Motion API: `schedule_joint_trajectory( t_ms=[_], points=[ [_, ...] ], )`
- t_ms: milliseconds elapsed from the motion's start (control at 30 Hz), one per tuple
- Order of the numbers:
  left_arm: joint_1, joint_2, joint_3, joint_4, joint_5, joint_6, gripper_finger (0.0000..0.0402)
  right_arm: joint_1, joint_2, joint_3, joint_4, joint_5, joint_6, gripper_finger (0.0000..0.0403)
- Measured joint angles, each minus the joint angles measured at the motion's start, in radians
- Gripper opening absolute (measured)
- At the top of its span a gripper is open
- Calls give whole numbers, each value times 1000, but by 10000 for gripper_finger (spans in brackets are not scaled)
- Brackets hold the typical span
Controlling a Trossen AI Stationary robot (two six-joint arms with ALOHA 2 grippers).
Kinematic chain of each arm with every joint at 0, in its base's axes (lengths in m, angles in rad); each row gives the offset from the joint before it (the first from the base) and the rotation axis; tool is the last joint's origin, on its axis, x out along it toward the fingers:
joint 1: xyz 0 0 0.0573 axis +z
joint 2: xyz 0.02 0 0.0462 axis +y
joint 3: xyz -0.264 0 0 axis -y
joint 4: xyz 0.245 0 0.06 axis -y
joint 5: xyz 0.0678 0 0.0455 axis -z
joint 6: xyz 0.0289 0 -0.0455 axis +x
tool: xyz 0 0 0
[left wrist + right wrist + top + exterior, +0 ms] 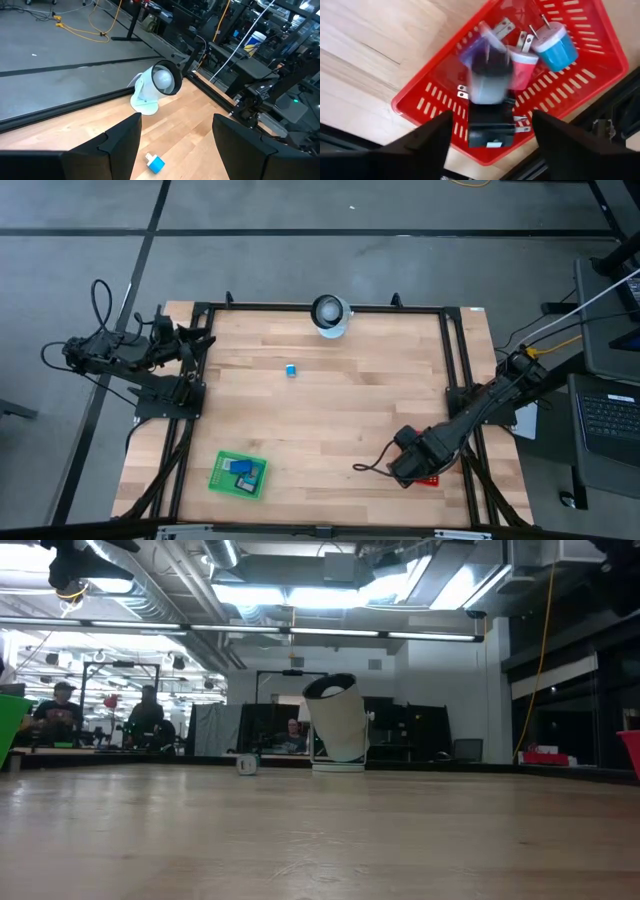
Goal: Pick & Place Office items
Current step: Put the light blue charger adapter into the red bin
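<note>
Right gripper (487,131) hangs over the red plastic mesh basket (427,92) at the near right corner of the pale wooden table (330,420). Its fingers stand apart with nothing between them. A smeared dark-and-white charger block (489,80) sits below them, apparently dropping into the basket; I can't tell whether it has landed. Also in there: a black plug adapter (491,131), a red one (522,69) and a blue-and-white one (557,46), prongs pointing various ways.

Near left, the green plastic mesh basket (238,476) holds a few small blue pieces, too small to sort.

Farther out, mid-table, lies the one loose item: a small blue-and-white plug block (155,162). I judge it light, rigid and smooth-sided, likely to skate on the wood, so I'd pinch across its short flat faces. In the left wrist view its long axis looks to run from white end to blue end, lying flat.

Left gripper (176,145) waits at the far left edge, spread wide and empty, looking toward that block.

Beyond it, at the far edge, a white round ring-fronted device (330,314) stands tilted.
</note>
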Motion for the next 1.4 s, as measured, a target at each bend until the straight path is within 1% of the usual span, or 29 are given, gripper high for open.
schedule_joint_trajectory(
  t_ms=[100,167,233,333,433,533,600,667,733,767,800,833,900,1033,1133,1200,1333,1400],
  points=[
    [0,0,0,0,-2,-1,239,-8,0,0,2,0,0,296],
    [0,0,0,0,-3,-1,239,-18,0,0,6,5,-1,297],
    [0,0,0,0,-2,-1,239,-37,-3,4,19,34,-9,291],
    [0,0,0,0,-2,-7,239,-92,-33,21,91,155,-23,276],
    [0,0,0,0,-2,-8,239,-175,-78,26,188,321,-28,262],
    [0,0,0,0,-2,-8,239,-289,-124,27,364,459,-92,251],
    [0,0,0,0,6,-4,239,-373,-140,28,563,512,-184,247],
    [0,0,0,0,17,0,239,-454,-140,29,786,510,-282,245],
    [0,0,0,0,27,1,239,-531,-124,30,1013,477,-353,245],
    [0,0,0,0,28,4,239,-566,-110,32,1109,448,-370,245],
    [0,0,0,0,29,8,239,-602,-95,37,1150,420,-375,245],
    [0,0,0,0,29,8,239,-633,-73,56,1145,395,-384,245],
    [0,0,0,0,29,10,239,-682,-18,122,1067,359,-418,245],
    [0,0,0,0,33,14,239,-738,136,316,896,284,-474,245],
    [0,0,0,0,45,26,239,-752,279,494,773,249,-505,245],
    [0,0,0,0,51,26,239,-761,373,628,655,230,-517,245],
    [0,0,0,0,57,26,239,-776,575,896,410,224,-575,245],
    [0,0,0,0,59,26,239,-782,656,1016,322,213,-604,245]
  ],
)
